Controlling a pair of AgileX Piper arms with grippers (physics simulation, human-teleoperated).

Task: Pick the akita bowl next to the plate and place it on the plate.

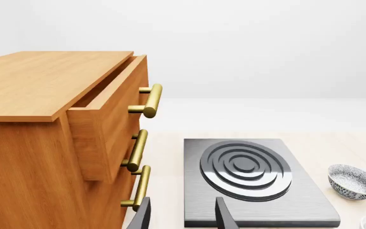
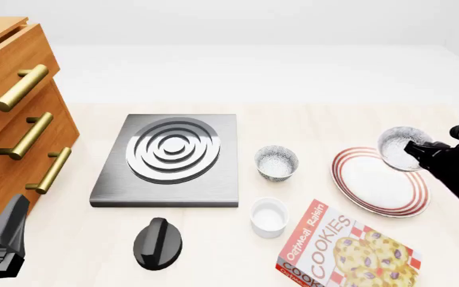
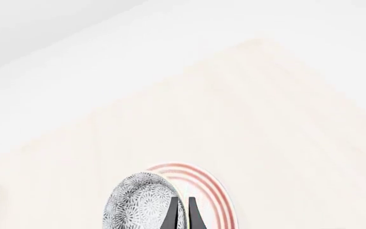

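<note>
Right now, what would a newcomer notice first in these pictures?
The right gripper holds a speckled akita bowl tilted above the red-ringed plate at the table's right. A second speckled bowl sits between the plate and the stove burner; a wooden drawer cabinet stands left.

Your right gripper (image 2: 411, 149) comes in from the right edge, raised, fingers pinched on the rim of the akita bowl (image 2: 399, 147), which hangs tilted above the plate's (image 2: 370, 182) far side. Your left gripper (image 1: 181, 214) sits low at front left, fingers apart w/ nothing between them, arm mostly out of frame.
</note>
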